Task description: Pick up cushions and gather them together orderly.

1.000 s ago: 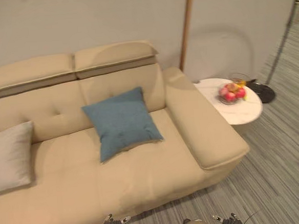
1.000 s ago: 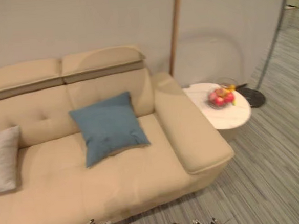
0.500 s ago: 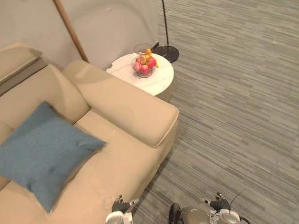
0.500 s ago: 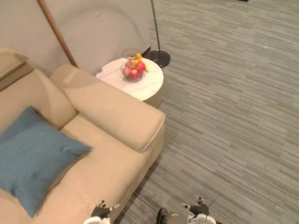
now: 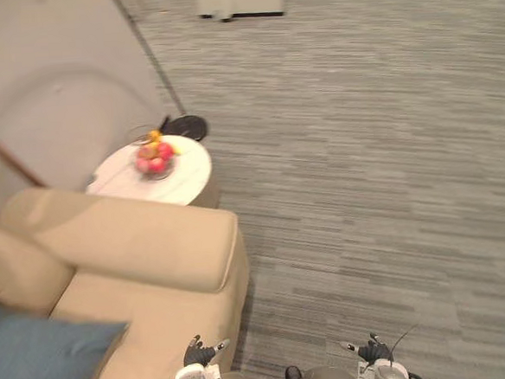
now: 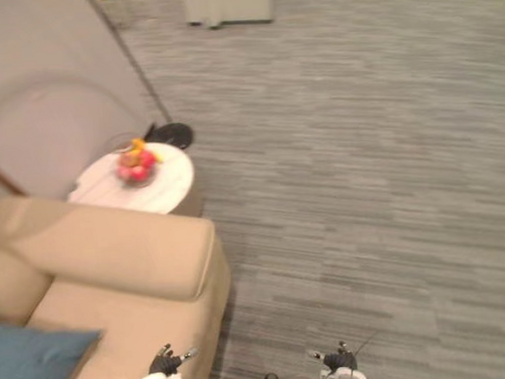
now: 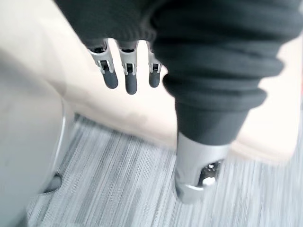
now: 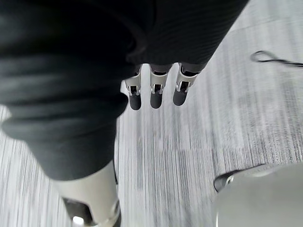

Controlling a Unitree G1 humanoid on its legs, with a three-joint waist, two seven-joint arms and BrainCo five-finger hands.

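— Step in hand, would you say?

— Search and approach, by my reading; no cushion is held. Blue cushion [image 5: 31,365] lies on the seat of the sofa [image 5: 144,249], at roughly 8 o'clock in the head views, cut off by the frame edge.

— And the rest of the field?

— Carpeted floor [image 5: 363,164] runs from 12 to 4 o'clock. Round side table [image 5: 187,181] sits at 10 o'clock, just beside the sofa's armrest, and carries a fruit bowl [image 5: 153,157]. Dark lamp base [image 5: 186,126] rests on the carpet near it.

— Hands?

— Left hand [image 7: 130,78] hangs low at 7 o'clock, close to the sofa's front edge, fingers straight and relaxed, nothing in them. Right hand [image 8: 156,90] hangs at 5 o'clock above bare carpet, fingers likewise straight and empty.

— What does the next move call for?

— A judgement only. The body should turn toward 8 o'clock until the cushion is in front, then step close. The arms should rise from their hanging pose, and a wide grasp should suit so soft a thing. Where to gather, I cannot judge from here.
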